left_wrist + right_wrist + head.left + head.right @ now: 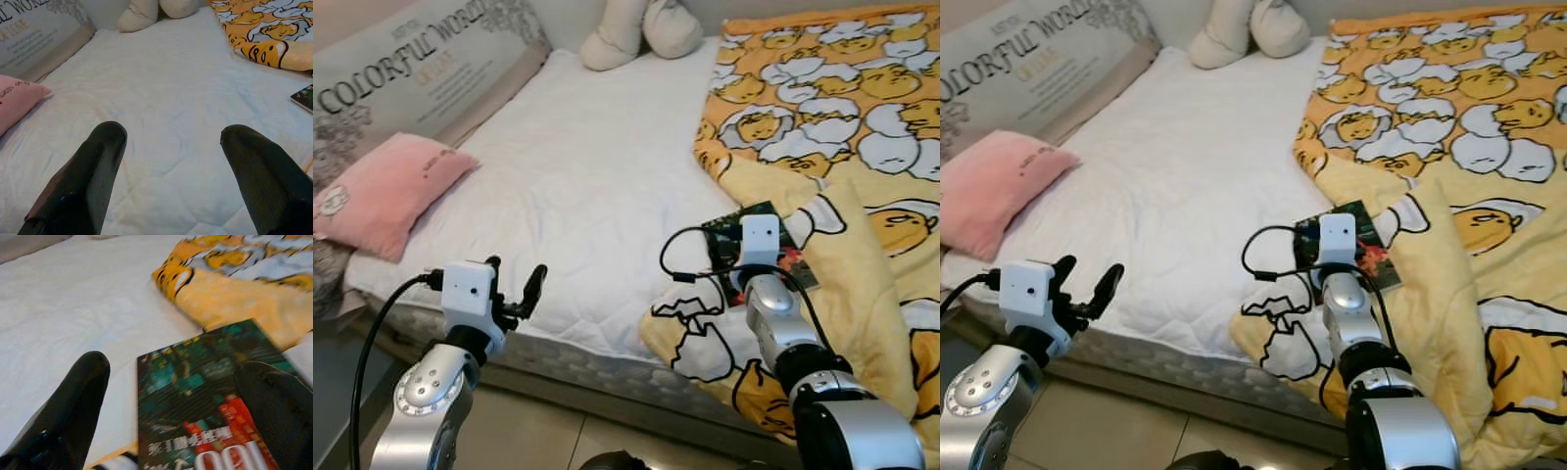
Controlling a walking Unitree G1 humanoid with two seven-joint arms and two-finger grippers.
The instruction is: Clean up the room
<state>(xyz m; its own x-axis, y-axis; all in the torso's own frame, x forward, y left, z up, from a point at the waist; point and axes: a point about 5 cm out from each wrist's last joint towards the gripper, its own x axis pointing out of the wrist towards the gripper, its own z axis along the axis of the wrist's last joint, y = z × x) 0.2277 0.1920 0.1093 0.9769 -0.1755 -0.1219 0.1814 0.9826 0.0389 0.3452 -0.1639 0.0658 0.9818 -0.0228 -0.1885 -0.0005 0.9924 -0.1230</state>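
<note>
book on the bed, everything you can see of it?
The book is a thin, flat paperback with a glossy dark green cover and red and white lettering. It lies closed, face up, partly on the white mattress and partly on the yellow blanket. The open right gripper hovers over it, fingers either side, not gripping.

Pink pillow lies beside lettered cushion.

A bed with a white quilted mattress cover spans the room, its patterned side edge standing over a floor of pale glossy tiles. A printed headboard panel with large lettering leans along the bed's far left side. The light is soft and even.
</note>
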